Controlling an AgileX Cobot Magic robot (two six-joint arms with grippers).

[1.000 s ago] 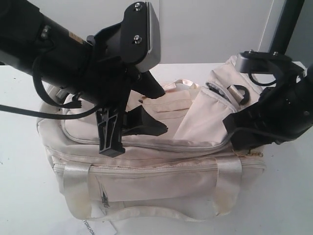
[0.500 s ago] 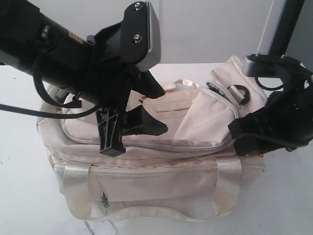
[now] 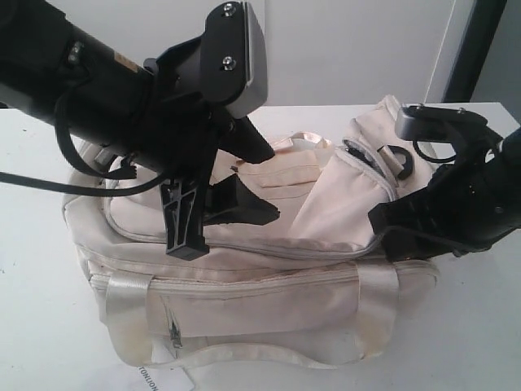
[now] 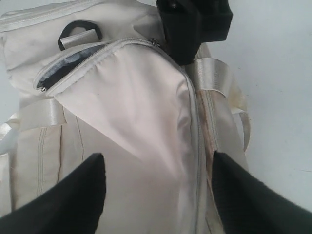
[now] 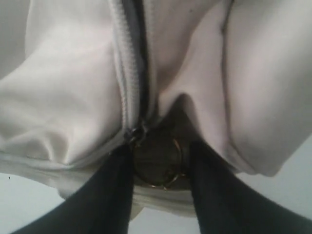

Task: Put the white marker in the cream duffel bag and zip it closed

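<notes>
**Exterior view.** The cream duffel bag (image 3: 269, 301) lies lengthwise on a white table (image 3: 41, 326), its front pocket and one webbing handle (image 3: 126, 305) facing the camera. A paper tag (image 3: 159, 376) lies on the table at the front edge. The left gripper (image 3: 213, 216) hangs over the left half of the bag's top with its jaws spread wide and nothing between them. The right gripper (image 3: 387, 232) is set against the bag's right end, at the corner where the top zip finishes. Its jaw gap cannot be judged from here. The end flap is raised beside a black strap ring (image 3: 399, 156).

**Left wrist view.** The two dark fingers (image 4: 63, 200) stand far apart above bare cream fabric, and nothing is held. At the far end of the bag a short stretch of zip gapes open, showing dark lining (image 4: 63, 68). The right arm's black body sits just beyond it.

**Right wrist view.** The fingers (image 5: 109, 195) stand narrowly on either side of the gold keyring (image 5: 157, 165). The ring hangs from the zip slider (image 5: 134, 134) and fills nearly all the gap between them. Each finger is touching or almost touching the ring's rim. Whether they are pinching it cannot be told.

**White marker.** Its position cannot be told from any of the three views.
</notes>
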